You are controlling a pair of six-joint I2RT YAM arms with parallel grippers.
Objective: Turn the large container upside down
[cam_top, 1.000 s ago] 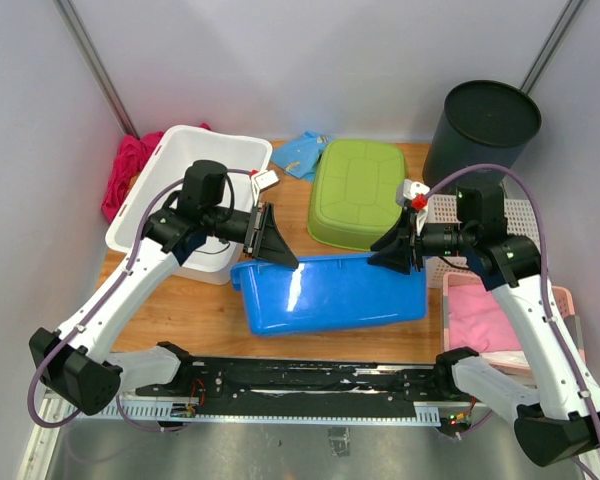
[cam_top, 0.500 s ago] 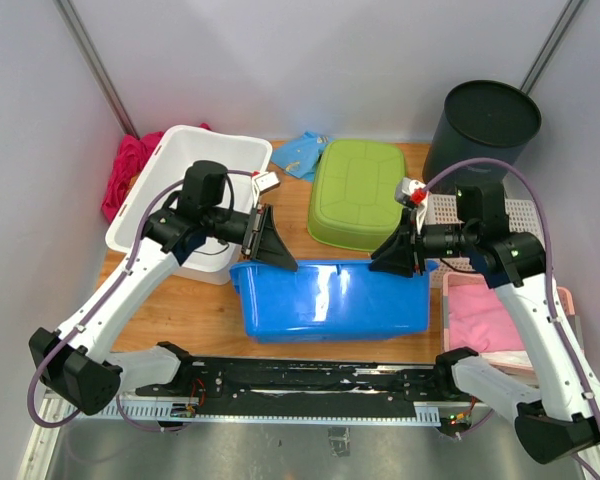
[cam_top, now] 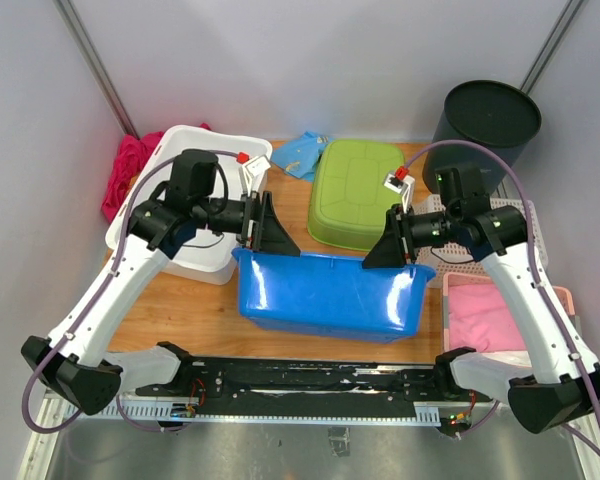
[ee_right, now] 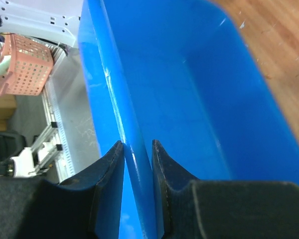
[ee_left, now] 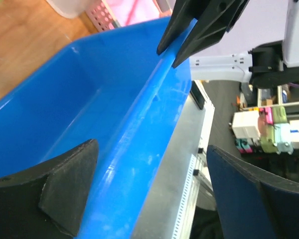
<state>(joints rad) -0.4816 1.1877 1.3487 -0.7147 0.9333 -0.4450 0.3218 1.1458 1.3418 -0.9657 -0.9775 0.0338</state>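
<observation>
Assessing the blue container (cam_top: 325, 295): thin moulded plastic, probably light. The rolled rim looks stiff and the walls likely flex; the glossy surface suggests a slippery hold. It lies mid-table, tipped off level, between the white tub (cam_top: 195, 150) and the pink basket (cam_top: 490, 320). The rim at the short ends looks like the best place to grip. The right gripper (cam_top: 390, 262) is pinched tight on the rim. The left gripper (cam_top: 272, 250) has its fingers wide apart, straddling the same rim. No brand, label or writing is legible on the container.
</observation>
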